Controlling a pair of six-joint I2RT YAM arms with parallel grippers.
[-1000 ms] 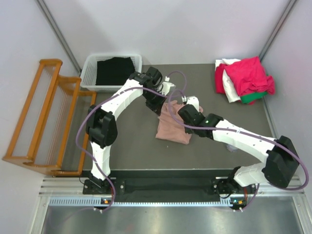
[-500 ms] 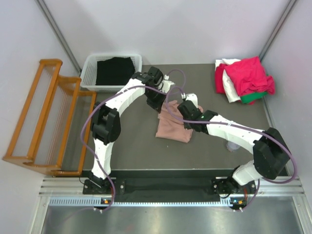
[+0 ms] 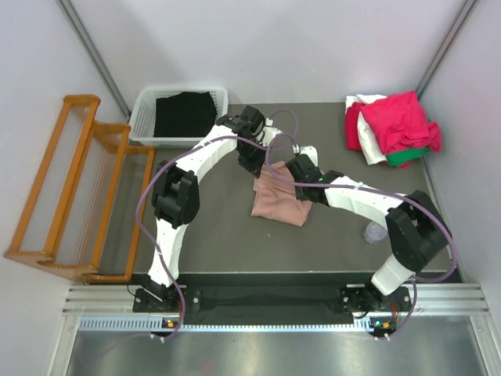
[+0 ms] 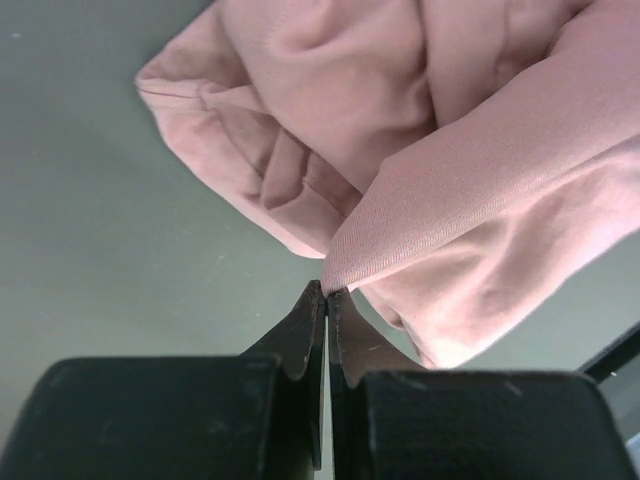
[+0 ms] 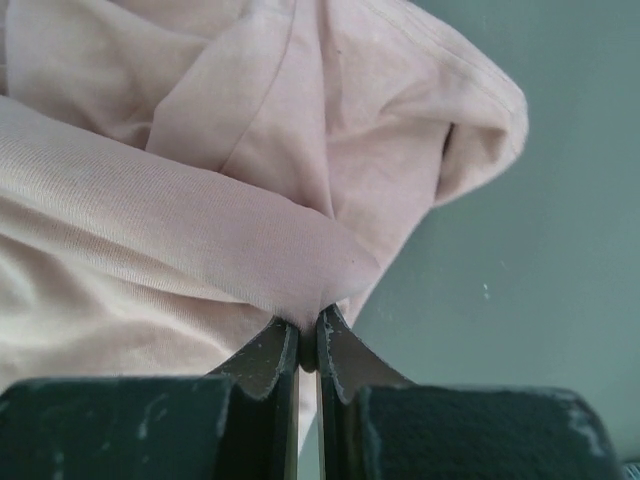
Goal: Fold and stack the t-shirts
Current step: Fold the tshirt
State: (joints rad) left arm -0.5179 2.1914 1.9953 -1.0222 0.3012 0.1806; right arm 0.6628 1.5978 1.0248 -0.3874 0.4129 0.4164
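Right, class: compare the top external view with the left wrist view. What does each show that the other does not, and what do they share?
Only the top external view shows the white basket holding black cloth, the wooden rack and the pile of shirts at the far right corner of the table. Only the left wrist view shows the left gripper shut on a fold of the pink shirt, pinched tight. Both show the pink shirt bunched on the dark table.
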